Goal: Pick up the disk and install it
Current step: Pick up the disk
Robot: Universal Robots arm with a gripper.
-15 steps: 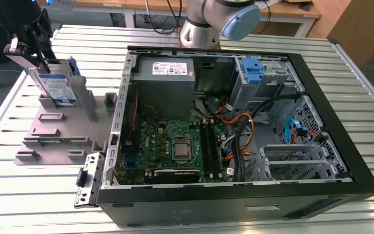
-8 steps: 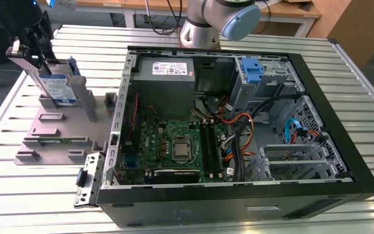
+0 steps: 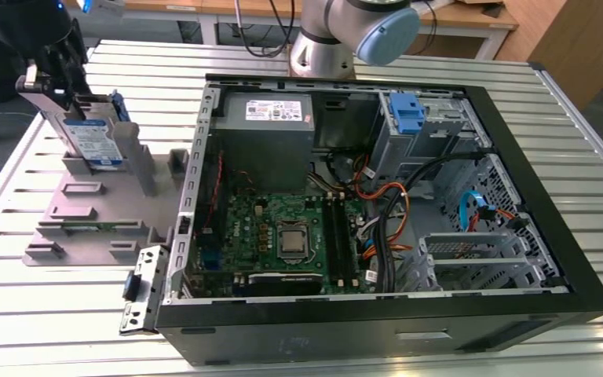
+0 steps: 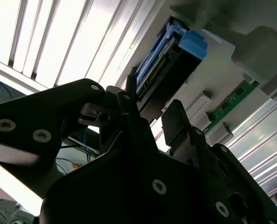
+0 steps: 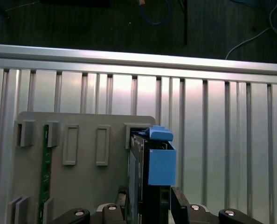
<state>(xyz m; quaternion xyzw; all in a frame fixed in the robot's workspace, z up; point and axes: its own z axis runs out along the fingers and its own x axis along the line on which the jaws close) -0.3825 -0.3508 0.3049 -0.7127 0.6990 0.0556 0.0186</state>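
Where the black pincer sits astride the upper end of the flat silver disk in its blue plastic carrier, whether it grips or merely flanks cannot be told. The disk stands directly below it, long axis upright, slotted into a grey plastic fixture plate on the slatted metal counter. Well apart, toward the exterior view's right, lies the open black computer case. The slot hides the disk's lower edge.
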